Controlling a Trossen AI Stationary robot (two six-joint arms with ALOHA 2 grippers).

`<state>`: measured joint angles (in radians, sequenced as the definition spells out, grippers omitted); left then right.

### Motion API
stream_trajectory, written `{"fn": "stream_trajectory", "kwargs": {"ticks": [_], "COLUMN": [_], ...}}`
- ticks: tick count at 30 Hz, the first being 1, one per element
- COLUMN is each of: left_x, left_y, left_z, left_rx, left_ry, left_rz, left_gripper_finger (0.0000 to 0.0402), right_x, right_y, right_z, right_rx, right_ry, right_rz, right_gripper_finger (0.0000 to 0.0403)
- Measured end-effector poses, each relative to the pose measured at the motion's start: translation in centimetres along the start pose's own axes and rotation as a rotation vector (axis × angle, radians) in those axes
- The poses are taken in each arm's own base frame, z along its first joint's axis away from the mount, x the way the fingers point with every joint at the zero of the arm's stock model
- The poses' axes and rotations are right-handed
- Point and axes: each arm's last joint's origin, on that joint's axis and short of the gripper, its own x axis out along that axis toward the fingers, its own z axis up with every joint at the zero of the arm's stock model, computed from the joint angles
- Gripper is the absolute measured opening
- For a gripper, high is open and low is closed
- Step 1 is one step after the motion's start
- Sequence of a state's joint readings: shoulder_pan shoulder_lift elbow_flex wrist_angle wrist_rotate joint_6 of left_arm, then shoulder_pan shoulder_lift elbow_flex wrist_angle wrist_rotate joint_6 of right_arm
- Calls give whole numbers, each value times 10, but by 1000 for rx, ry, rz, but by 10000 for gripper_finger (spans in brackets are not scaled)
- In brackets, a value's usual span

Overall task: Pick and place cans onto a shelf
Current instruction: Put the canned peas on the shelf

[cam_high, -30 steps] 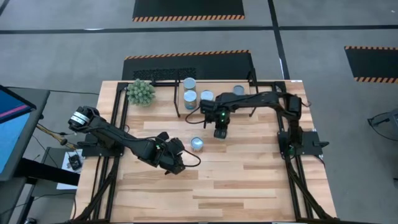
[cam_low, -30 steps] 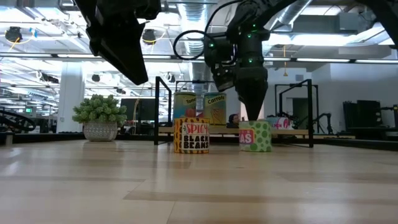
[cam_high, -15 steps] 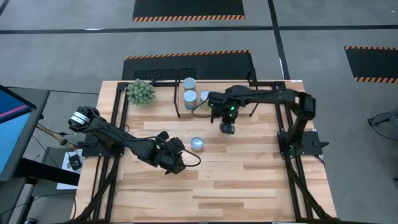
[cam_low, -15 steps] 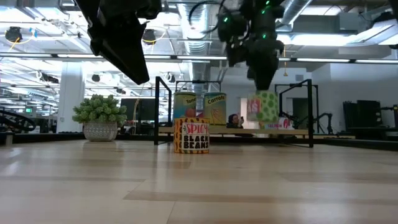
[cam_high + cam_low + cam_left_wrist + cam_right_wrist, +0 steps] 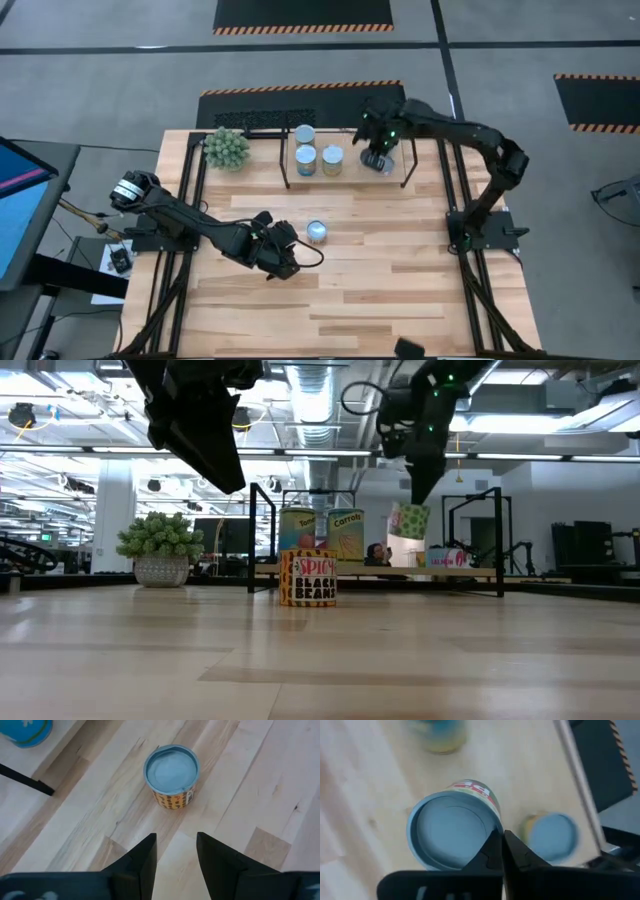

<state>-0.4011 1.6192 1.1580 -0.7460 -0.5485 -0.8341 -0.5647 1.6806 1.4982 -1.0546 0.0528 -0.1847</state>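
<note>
My right fingers [image 5: 415, 495] clamp a stiff, light can [image 5: 410, 520] by its rim; left fingers [image 5: 175, 857], apart, face 1 slippery-topped can [image 5: 172, 775].

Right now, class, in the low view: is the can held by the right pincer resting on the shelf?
No. The green can hangs tilted in the right pincer, clear above the shelf board.

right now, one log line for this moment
right claw: holds green can above shelf | left claw: open, near bean can
</note>
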Motion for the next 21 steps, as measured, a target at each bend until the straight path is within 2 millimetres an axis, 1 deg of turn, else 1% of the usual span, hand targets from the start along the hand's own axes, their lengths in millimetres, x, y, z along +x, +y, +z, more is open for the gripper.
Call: {"fn": "stream_trajectory", "kwargs": {"ticks": [5, 8, 11, 13, 16, 18, 21], "left_x": [3, 6, 9, 11, 14, 15, 16], "left_y": [3, 7, 11, 14, 17, 19, 20], "left_z": [3, 7, 10, 13, 16, 17, 18], "left_rx": [-16, -37, -57, -69, -84, -90, -90], "left_ry": [-4, -4, 7, 17, 29, 41, 53], "left_rz": [12, 22, 26, 27, 26, 21, 13], "left_gripper_finger": [128, 128, 128, 128, 128, 128, 128], "right_x": [5, 3, -5, -7, -4, -2, 11], "right_y": [-32, -43, -56, -61, -69, -74, -82], "right_z": [3, 6, 8, 15, 24, 37, 48], "right_rx": [24, 17, 19, 11, 4, -17, -21], "right_ry": [-79, -135, -160, -181, -173, -184, -114], "right_rz": [-51, -80, -101, -112, -98, -102, -78], "right_gripper_finger": [4, 5, 4, 4, 4, 3, 3]}}
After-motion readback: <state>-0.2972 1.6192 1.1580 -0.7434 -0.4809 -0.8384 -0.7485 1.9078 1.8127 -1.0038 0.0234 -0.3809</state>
